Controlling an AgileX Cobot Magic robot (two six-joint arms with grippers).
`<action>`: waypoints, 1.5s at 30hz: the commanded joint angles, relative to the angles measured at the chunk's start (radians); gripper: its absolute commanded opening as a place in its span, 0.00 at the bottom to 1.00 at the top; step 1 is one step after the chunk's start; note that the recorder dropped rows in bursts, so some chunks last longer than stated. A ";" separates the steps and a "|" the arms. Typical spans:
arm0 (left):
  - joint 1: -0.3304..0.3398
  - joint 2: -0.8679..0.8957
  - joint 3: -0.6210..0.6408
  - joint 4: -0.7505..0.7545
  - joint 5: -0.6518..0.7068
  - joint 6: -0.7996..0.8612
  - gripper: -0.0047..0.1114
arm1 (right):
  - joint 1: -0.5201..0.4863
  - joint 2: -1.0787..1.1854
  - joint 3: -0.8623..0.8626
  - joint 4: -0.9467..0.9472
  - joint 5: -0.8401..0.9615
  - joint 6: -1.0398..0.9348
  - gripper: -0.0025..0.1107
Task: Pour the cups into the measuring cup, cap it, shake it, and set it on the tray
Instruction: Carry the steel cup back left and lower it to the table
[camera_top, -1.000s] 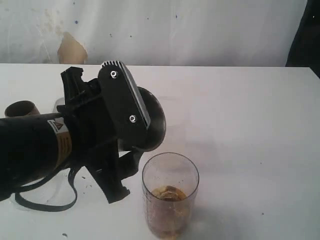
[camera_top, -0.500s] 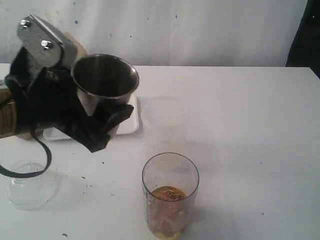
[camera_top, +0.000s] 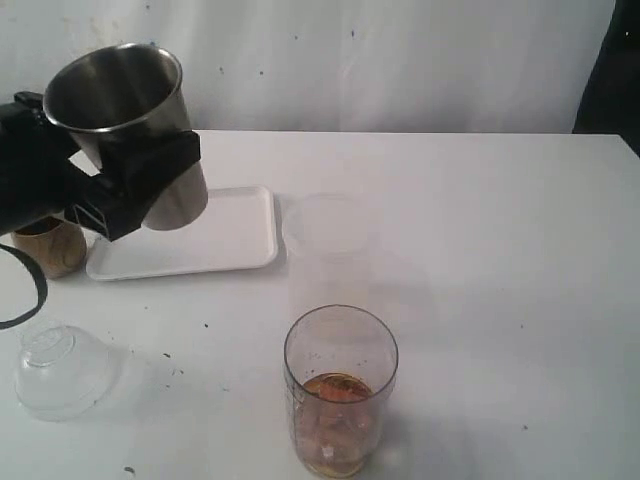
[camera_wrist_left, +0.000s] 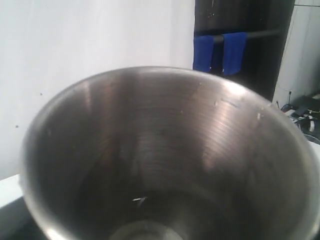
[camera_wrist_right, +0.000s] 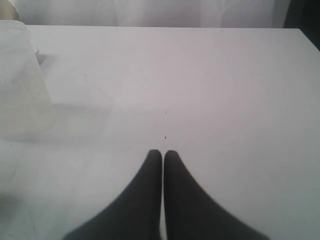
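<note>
Within left tool (camera_top: 148, 178), steel tumbler (camera_top: 118, 92) aloft

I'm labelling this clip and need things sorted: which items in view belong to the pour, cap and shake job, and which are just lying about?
Part of the job:
steel tumbler, held in the left gripper
brown cup
measuring cup
dome lid
white tray

Just lying about:
frosted tumbler
blue cloths in the background

The left pincer (camera_top: 140, 185) is held raised at the upper left of the exterior frame, clamped around the steel tumbler (camera_top: 115, 95). The right pincer (camera_wrist_right: 162, 156) is seen with its fingers pressed together.
</note>
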 joint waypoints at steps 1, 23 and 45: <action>0.005 0.035 -0.002 -0.147 -0.025 0.121 0.04 | 0.003 -0.006 0.005 -0.003 -0.015 0.004 0.03; 0.005 0.461 -0.002 -0.100 -0.223 0.190 0.04 | 0.003 -0.006 0.005 -0.007 -0.015 0.004 0.03; 0.386 0.461 -0.029 -0.308 -0.387 0.229 0.04 | 0.003 -0.006 0.005 -0.007 -0.015 0.004 0.03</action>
